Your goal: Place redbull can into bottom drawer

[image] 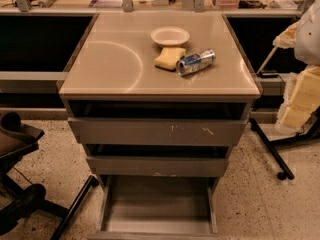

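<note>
The redbull can point(195, 62), blue and silver, lies on its side on the grey cabinet top point(115, 59), right of centre, touching the yellow sponge point(169, 58). The bottom drawer point(157, 206) is pulled far out at the foot of the cabinet, and its flat floor is bare. My arm comes in at the upper right edge. My gripper point(287, 35) hangs beyond the cabinet's right side, well apart from the can and holding nothing that I can see.
A white bowl point(170, 35) stands behind the sponge. The top drawer point(157, 131) and middle drawer point(157, 165) stand slightly out. A black chair point(20, 184) is at the left. Black stand legs point(270, 149) and my gripper's yellow fingers are at the right.
</note>
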### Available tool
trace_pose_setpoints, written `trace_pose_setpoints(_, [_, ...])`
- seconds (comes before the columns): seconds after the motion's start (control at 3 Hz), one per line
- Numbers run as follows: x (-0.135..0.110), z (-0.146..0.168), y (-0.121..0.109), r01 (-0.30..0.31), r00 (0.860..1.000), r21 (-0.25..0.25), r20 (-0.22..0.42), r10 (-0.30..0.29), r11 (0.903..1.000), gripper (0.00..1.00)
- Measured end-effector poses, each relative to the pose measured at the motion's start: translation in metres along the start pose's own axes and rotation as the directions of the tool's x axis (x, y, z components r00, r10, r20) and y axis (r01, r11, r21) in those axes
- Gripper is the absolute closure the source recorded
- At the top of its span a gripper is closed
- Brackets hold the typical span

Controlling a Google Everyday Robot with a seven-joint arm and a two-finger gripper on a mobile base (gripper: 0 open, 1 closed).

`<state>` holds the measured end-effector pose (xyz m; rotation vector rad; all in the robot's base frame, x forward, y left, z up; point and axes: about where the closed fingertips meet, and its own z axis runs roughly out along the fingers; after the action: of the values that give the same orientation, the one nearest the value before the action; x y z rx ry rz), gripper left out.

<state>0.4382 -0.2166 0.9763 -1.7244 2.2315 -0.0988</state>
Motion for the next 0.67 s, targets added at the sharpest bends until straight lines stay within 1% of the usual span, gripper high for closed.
trace_pose_setpoints(0.33, [0.000, 0.000, 0.000, 0.000, 1.000, 0.000, 0.000, 0.000, 1.0000, 0.00])
trace_pose_setpoints(0.67, [-0.008, 0.007, -0.014, 0.008, 1.000, 0.003, 0.015, -0.008, 1.0000, 0.00])
